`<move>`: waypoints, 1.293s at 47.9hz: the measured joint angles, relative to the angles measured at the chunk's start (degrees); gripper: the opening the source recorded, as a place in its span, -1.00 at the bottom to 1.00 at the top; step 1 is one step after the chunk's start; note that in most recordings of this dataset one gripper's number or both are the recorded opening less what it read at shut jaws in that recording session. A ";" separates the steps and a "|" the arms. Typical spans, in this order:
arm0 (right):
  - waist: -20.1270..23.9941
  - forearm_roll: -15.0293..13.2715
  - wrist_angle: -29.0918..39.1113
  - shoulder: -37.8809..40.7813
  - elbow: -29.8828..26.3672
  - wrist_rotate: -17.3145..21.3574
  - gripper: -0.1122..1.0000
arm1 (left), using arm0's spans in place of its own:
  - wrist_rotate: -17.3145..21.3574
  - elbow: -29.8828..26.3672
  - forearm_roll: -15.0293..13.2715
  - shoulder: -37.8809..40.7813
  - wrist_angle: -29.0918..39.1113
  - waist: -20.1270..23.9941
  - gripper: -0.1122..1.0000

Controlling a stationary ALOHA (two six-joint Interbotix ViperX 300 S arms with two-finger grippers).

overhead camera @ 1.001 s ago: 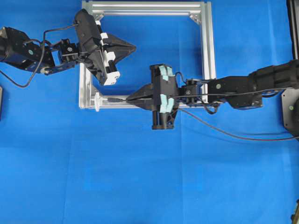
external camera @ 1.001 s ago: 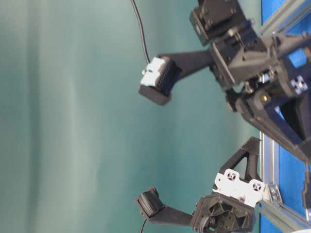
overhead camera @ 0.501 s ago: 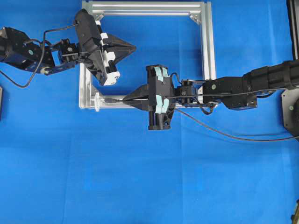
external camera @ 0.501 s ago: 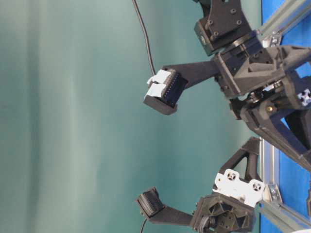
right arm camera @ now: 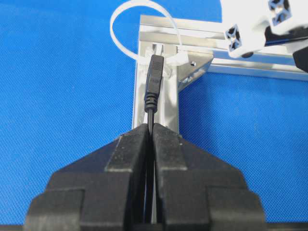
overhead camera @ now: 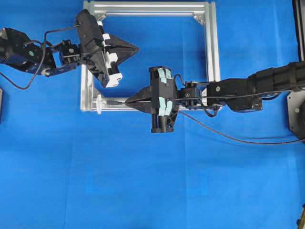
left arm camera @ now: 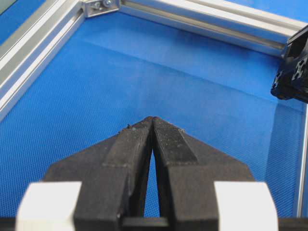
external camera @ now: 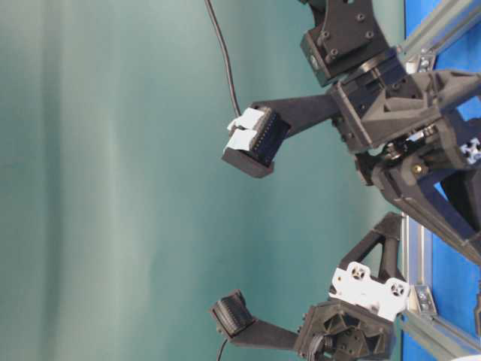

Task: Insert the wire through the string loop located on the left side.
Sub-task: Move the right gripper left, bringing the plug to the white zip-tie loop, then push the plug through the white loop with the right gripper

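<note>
Across the whole workspace lies a bright blue, finely textured cloth covering the table (overhead camera: 143, 181), flat and smooth. Behind it, in the table-level view, stands a plain teal-green wall (external camera: 113, 180). On the cloth rests a square frame of silver aluminium bars (overhead camera: 212, 43), open in the middle so the blue shows through.

Next in size are my two black arms. My left arm reaches in from the left of the overhead view, and my left gripper (overhead camera: 135, 48) hovers over the frame's upper left part with its black fingers (left arm camera: 139, 139) pressed together at the tips, clenched on nothing. My right arm reaches in from the right, and my right gripper (right arm camera: 151, 127) is clamped on the long thin black flexible wire (right arm camera: 150, 118), which trails back along the arm and over the cloth to the right.

From the right fingers the wire's small dark plug (right arm camera: 154, 77) sticks out forward, over the frame's lower bar near its lower left corner. Its tip lies just beside the tiny white string loop (right arm camera: 126, 19), a thin upright ring fixed at that corner. I cannot tell whether the tip has entered the loop.
</note>
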 measured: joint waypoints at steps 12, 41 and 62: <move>0.09 0.00 0.00 0.00 0.00 0.00 -0.81 | 0.00 0.00 0.00 0.00 0.00 0.00 -0.80; 0.00 0.00 0.00 0.00 0.09 0.00 -0.81 | 0.00 0.00 0.00 0.00 0.00 0.00 -0.80; 0.09 0.00 0.00 0.97 -1.85 0.00 -0.80 | 0.00 -0.09 0.00 0.00 0.00 0.09 -0.80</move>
